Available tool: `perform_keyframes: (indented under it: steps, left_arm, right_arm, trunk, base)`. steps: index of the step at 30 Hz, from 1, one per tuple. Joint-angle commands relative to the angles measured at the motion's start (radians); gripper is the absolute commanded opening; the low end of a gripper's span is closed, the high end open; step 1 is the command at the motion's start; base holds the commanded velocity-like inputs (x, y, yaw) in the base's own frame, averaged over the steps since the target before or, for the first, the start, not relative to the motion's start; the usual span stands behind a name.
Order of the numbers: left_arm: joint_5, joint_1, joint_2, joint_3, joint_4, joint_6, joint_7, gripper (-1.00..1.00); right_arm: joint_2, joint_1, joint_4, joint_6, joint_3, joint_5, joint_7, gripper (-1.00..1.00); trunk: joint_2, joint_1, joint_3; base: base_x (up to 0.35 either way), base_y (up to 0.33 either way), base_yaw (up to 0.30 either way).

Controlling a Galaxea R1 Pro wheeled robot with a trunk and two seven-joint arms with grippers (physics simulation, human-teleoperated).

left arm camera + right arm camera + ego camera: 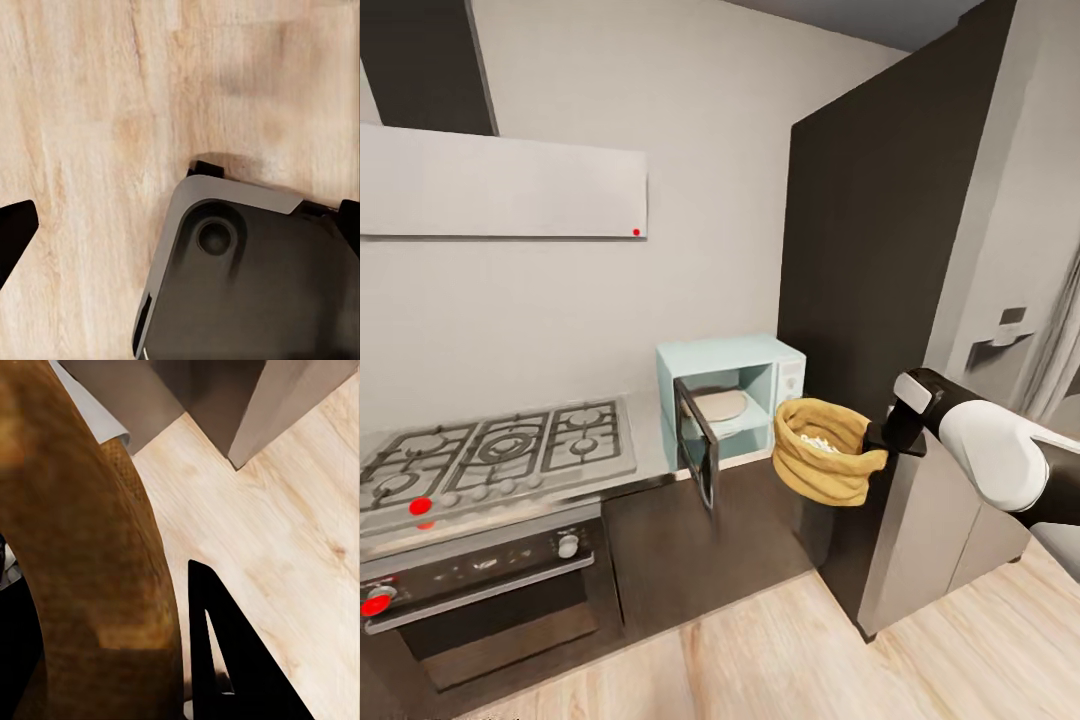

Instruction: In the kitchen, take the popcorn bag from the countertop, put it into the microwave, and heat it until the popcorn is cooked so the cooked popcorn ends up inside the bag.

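Right gripper fingers closed on the rim of the popcorn bag, held in the air just right of the microwave. Bag mouth tilted up toward the camera; popcorn visible inside. Microwave sits on the worktop, door swung open toward the robot. Gas hob left; dark tall cabinet behind the bag. Left gripper fingers spread, empty, over wood floor.

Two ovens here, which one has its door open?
The small mint-blue microwave on the countertop: its dark door swings outward. The larger oven under the hob is shut.
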Motion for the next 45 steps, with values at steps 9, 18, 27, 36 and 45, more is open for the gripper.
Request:
perform_keyframes:
  steps: [9, 18, 27, 36, 45]
  left_arm:
    - [0.0, -0.001, 0.0, 0.002, 0.001, -0.002, 0.0, 1.0]
    - [0.0, -0.001, 0.0, 0.002, 0.001, -0.002, 0.001, 1.0]
    - [0.0, -0.001, 0.0, 0.002, 0.001, -0.002, 0.001, 1.0]
    - [0.0, -0.001, 0.0, 0.002, 0.001, -0.002, 0.001, 1.0]
    - [-0.001, -0.001, 0.0, 0.002, 0.001, -0.002, 0.0, 1.0]
  right_arm:
    - [0.001, -0.001, -0.001, 0.002, -0.009, -0.003, -0.009, -1.0]
    - [0.002, -0.001, 0.001, 0.002, -0.009, -0.003, -0.009, -1.0]
    - [0.002, -0.001, 0.001, 0.002, -0.009, -0.003, -0.009, -1.0]
    - [0.002, -0.001, 0.001, 0.002, -0.009, -0.003, -0.009, -1.0]
    - [0.002, -0.001, 0.001, 0.001, -0.009, -0.003, -0.009, -1.0]
  trunk:
    - [-0.001, 0.001, -0.002]
    - [-0.001, 0.001, -0.002]
    - [-0.001, 0.001, -0.002]
    - [-0.001, 0.001, -0.002]
    - [-0.001, 0.001, -0.002]
  base:
    - [0.028, -0.033, 0.256]
    - [0.0, -0.216, 0.095]
    - [0.0, -0.304, 0.162]
    - [0.0, -0.305, 0.258]
    - [0.0, -0.168, 0.258]
